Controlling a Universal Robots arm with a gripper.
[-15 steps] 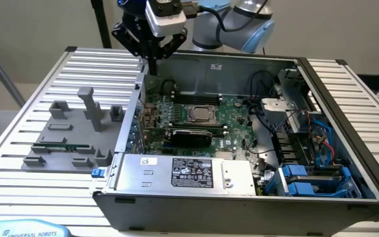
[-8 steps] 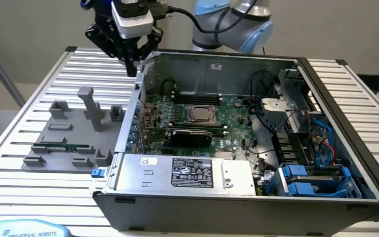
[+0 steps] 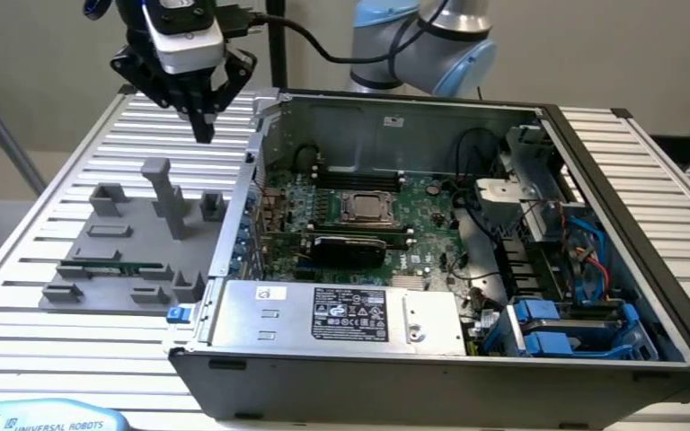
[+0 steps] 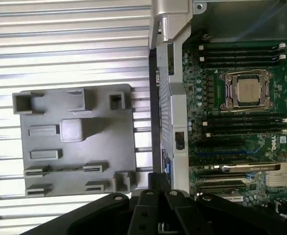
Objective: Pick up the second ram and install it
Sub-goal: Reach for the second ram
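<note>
The second ram (image 3: 111, 267) is a thin green stick lying in the front holders of the grey fixture plate (image 3: 118, 229), at the exterior view's left of the open computer case (image 3: 441, 359). My gripper (image 3: 205, 133) hangs high above the far end of that plate, near the case's corner, fingers pointing down and shut with nothing between them. In the wrist view the black fingers (image 4: 153, 193) are pressed together over the gap between the fixture plate (image 4: 109, 147) and the case wall. Black memory slots (image 4: 241, 53) flank the processor socket (image 4: 246, 90) on the motherboard (image 3: 358, 215).
The case stands on a slatted metal table (image 3: 33, 350). A tall grey post (image 3: 163, 193) rises from the fixture plate, below the gripper. A black card (image 3: 345, 244) sits across the motherboard, the power supply box (image 3: 333, 314) lies in front, and cables and blue drive bays (image 3: 561, 328) fill the right side.
</note>
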